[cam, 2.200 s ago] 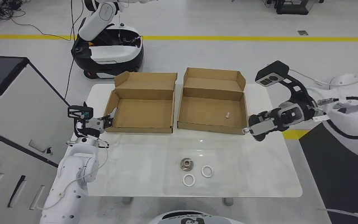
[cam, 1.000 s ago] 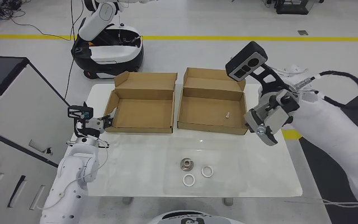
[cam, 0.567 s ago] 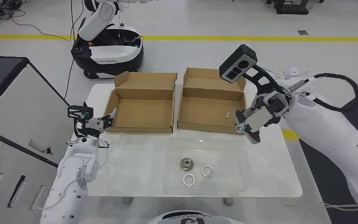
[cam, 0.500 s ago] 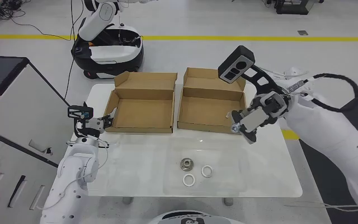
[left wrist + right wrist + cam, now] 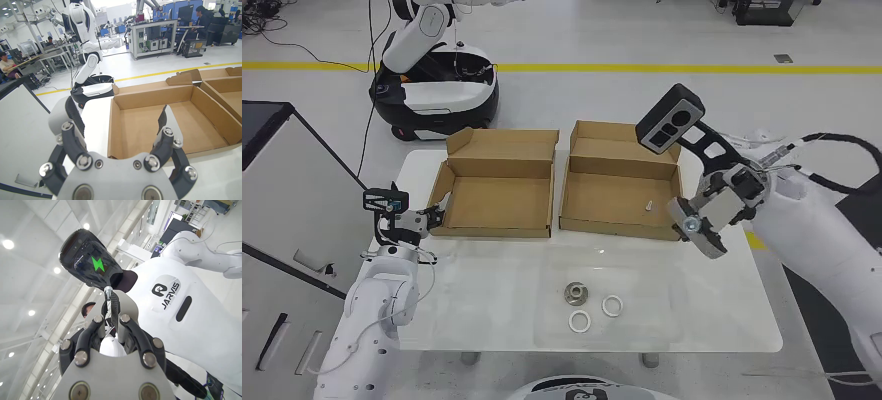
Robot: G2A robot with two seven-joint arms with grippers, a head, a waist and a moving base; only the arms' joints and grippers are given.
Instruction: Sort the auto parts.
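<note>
At the left table (image 5: 492, 300) edge, left gripper (image 5: 435, 214) spread wide, just beside the left box (image 5: 492, 205). Near the front: metal hub (image 5: 574, 293), two white rings (image 5: 580, 321) (image 5: 613, 306). In the right box (image 5: 617, 200), one screw (image 5: 648, 207). By its front right corner, right gripper (image 5: 110, 303) clenched on a small bolt (image 5: 108, 291).

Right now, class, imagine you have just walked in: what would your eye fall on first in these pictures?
The right tool, beside the right box's front corner, points upward and pinches a small silver bolt. That box and the left box sit open, side by side, on the table. In front of them lie a metal hub and two white rings.
</note>
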